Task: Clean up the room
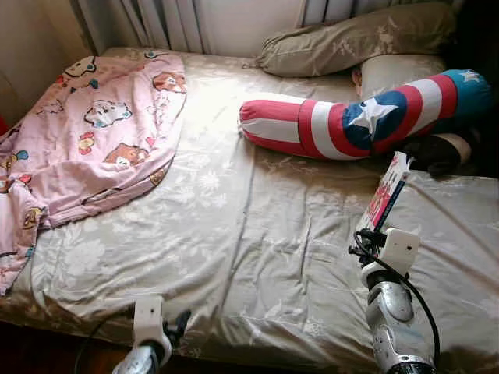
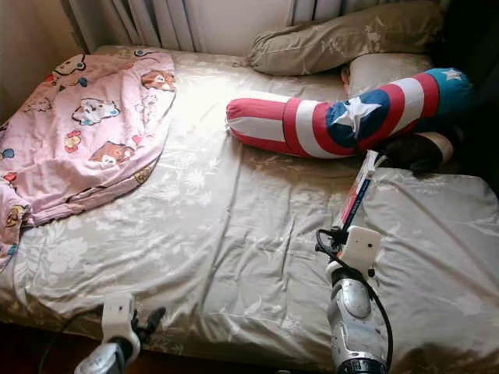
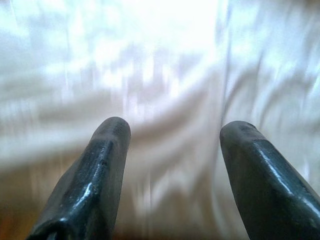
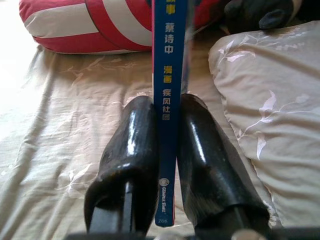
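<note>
Right now the right claw (image 4: 167,150) is clamped on a thin book (image 4: 170,90), its two glossy black fingers (image 4: 132,160) pressed flat against both covers, spine facing the wrist cam. Spine is blue w/ yellow and white characters plus a small round logo near the bottom; cover seen from the head cam is pink and white. Book is held up on edge over the right part of the bed (image 1: 234,234), just in front of the long bolster (image 1: 351,117) and beside a raised, padded fold of bedding (image 4: 270,100).

Bed sheet is beige, slightly shiny fabric w/ a pale floral print, wrinkled in long soft folds. Bolster is a plump tube, red/white stripes w/ a blue disc and white star. Pink quilt (image 1: 86,140) w/ cartoon animal print lies crumpled at the left, draping over the edge. Beige pillow (image 1: 351,39) sits at the head.

Left claw (image 3: 172,165) is low at the bed's near edge, fingers apart, holding nothing; blurred sheet beyond.
</note>
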You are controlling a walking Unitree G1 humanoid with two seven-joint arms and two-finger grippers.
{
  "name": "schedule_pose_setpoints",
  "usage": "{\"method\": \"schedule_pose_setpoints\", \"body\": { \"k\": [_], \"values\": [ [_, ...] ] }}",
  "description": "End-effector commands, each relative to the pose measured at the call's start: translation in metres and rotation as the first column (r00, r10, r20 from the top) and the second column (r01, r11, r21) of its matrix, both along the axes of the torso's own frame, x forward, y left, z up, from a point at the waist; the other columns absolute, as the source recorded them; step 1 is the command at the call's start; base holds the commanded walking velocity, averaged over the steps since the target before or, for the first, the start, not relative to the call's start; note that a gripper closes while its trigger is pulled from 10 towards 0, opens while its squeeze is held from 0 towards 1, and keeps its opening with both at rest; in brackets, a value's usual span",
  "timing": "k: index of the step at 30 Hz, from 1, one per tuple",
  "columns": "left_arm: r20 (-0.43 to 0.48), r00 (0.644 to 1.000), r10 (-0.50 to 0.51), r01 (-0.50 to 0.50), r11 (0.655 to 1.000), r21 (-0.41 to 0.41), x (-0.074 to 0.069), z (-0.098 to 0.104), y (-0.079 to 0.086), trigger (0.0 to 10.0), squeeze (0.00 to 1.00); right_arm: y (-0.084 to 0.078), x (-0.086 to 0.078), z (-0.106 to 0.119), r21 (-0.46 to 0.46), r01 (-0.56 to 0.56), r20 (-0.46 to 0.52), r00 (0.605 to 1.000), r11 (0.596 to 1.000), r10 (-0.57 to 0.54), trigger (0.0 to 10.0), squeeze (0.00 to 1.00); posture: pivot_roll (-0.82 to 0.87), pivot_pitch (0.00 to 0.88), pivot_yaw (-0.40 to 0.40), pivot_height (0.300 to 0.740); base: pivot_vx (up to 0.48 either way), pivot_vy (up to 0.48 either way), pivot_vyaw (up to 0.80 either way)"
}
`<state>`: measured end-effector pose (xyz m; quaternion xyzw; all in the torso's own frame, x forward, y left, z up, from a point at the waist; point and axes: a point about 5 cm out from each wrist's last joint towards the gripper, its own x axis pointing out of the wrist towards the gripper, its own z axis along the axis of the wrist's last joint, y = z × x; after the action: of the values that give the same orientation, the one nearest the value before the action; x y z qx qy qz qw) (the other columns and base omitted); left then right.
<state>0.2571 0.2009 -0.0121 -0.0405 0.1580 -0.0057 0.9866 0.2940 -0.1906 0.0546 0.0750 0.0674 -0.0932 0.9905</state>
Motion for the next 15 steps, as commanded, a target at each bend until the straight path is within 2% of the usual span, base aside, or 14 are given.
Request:
{"method": "schedule_pose_setpoints", "body": {
  "k": [1, 2, 3, 5, 8, 15],
  "values": [
    [0.154, 0.988, 0.009, -0.012, 1.000, 0.023, 0.017, 0.026, 0.002, 10.0, 0.00, 0.001, 0.000, 0.004, 0.000, -0.018, 0.040, 0.999, 1.000, 0.018, 10.0, 0.00, -0.01, 0.187, -0.036, 0.740, 0.000, 0.000, 0.00],
    [0.220, 0.975, 0.022, -0.028, 0.999, 0.027, 0.023, 0.038, 0.004, 10.0, 0.00, 0.003, -0.001, 0.003, 0.002, -0.037, 0.039, 0.999, 0.999, 0.037, 10.0, 0.00, -0.01, 0.188, -0.036, 0.740, 0.000, 0.000, 0.00],
    [0.220, 0.975, 0.022, -0.028, 0.999, 0.027, 0.023, 0.038, 0.004, 10.0, 0.00, 0.003, -0.001, 0.003, 0.002, -0.037, 0.039, 0.999, 0.999, 0.037, 10.0, 0.00, -0.01, 0.188, -0.036, 0.740, 0.000, 0.000, 0.00],
    [0.277, 0.960, 0.029, -0.039, 0.999, 0.029, 0.024, 0.047, 0.006, 10.0, 0.00, 0.007, -0.003, 0.000, -0.003, -0.065, 0.033, 0.997, 0.998, 0.065, 10.0, 0.00, -0.01, 0.189, -0.037, 0.740, 0.000, 0.000, 0.00],
    [0.311, 0.950, 0.025, -0.039, 0.998, 0.039, 0.021, 0.052, 0.007, 10.0, 0.00, 0.009, -0.005, 0.000, -0.021, -0.090, 0.034, 0.995, 0.996, 0.091, 10.0, 0.00, -0.02, 0.190, -0.038, 0.740, 0.000, 0.000, 0.00],
    [0.322, 0.947, 0.027, -0.036, 0.999, 0.022, 0.016, 0.051, 0.004, 10.0, 0.00, 0.007, -0.004, 0.001, -0.047, -0.101, 0.032, 0.994, 0.994, 0.103, 10.0, 0.00, -0.01, 0.190, -0.041, 0.740, 0.000, 0.000, 0.00]
  ]
}}
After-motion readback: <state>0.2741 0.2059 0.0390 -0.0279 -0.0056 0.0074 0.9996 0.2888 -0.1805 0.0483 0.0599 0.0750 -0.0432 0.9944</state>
